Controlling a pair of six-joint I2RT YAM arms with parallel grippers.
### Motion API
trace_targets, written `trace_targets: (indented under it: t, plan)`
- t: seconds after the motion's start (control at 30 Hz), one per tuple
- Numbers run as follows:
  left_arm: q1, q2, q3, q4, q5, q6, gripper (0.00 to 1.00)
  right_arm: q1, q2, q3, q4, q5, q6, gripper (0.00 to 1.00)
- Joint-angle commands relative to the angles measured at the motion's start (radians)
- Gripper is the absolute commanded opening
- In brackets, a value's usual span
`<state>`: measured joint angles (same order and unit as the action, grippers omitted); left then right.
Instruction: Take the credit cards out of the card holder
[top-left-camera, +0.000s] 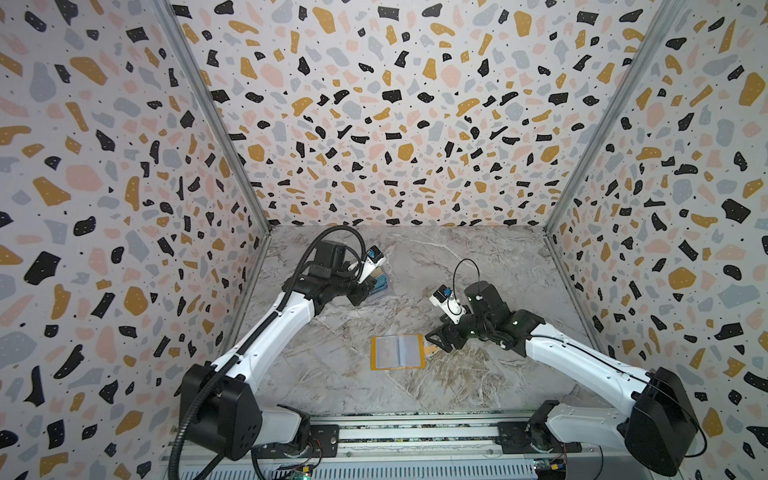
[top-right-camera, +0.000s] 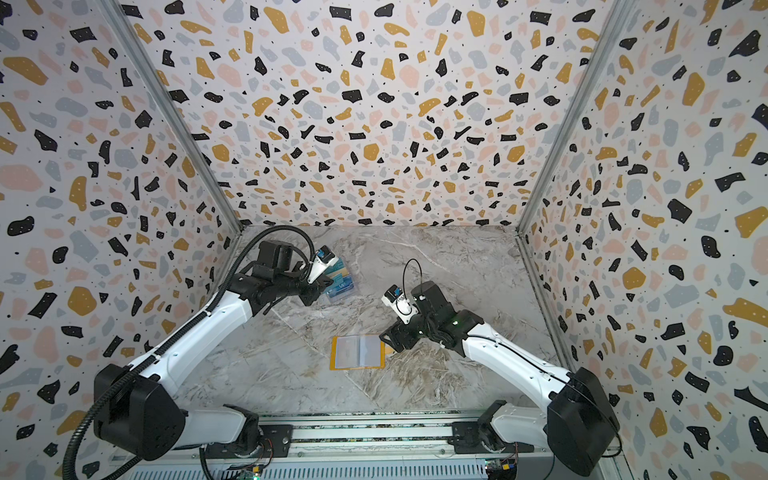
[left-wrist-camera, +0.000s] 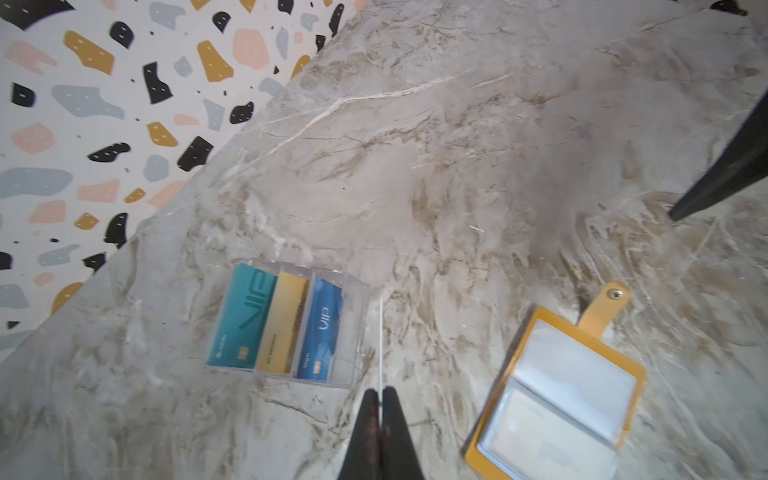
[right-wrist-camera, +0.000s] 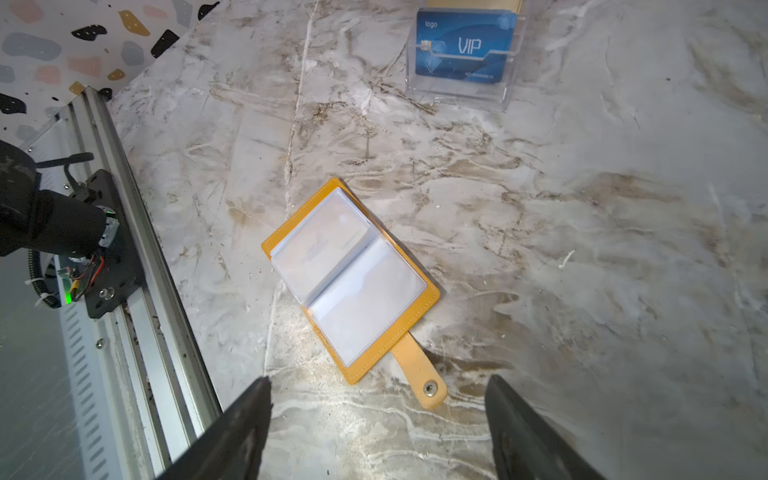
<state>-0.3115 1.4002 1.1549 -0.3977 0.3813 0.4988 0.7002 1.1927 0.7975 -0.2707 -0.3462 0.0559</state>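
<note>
The card holder (right-wrist-camera: 351, 282) has a mustard-yellow cover and blue-grey sleeves (right-wrist-camera: 320, 245). The clear box (left-wrist-camera: 353, 332) shows a teal card (left-wrist-camera: 243, 316), a gold card (left-wrist-camera: 282, 324) and a blue card (left-wrist-camera: 320, 328). The thin card (left-wrist-camera: 380, 340) in the left gripper (left-wrist-camera: 380, 392) is white-edged. The table (left-wrist-camera: 457, 166) is brown-veined grey-white marble. The walls (top-left-camera: 374, 104) are white terrazzo with black, ochre, pink, grey patches.

"VIP" is printed in large letters on the teal card (left-wrist-camera: 245, 316) and, in white, on the blue card (right-wrist-camera: 461, 45), both standing in the clear box (right-wrist-camera: 457, 93). On the blue card the word "logo" is also set in one corner, and a small line beginning "NO." is printed along one edge, its digits too blurred to be read. Rows of small print are carried by the gold card (left-wrist-camera: 282, 324) between them, but nothing there can be made out.
</note>
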Motion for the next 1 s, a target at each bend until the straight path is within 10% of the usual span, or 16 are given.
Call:
trace_targets:
  t: [0.0,0.97]
  plan:
    - [0.042,0.059,0.047,0.061,0.021,0.098,0.0,-0.002,-0.054,-0.011,0.034,0.046,0.036,0.81]
    - [0.138,0.564,0.389,0.052,0.135,0.274,0.0,-0.001,-0.188,-0.081,0.037,0.035,0.058,0.82]
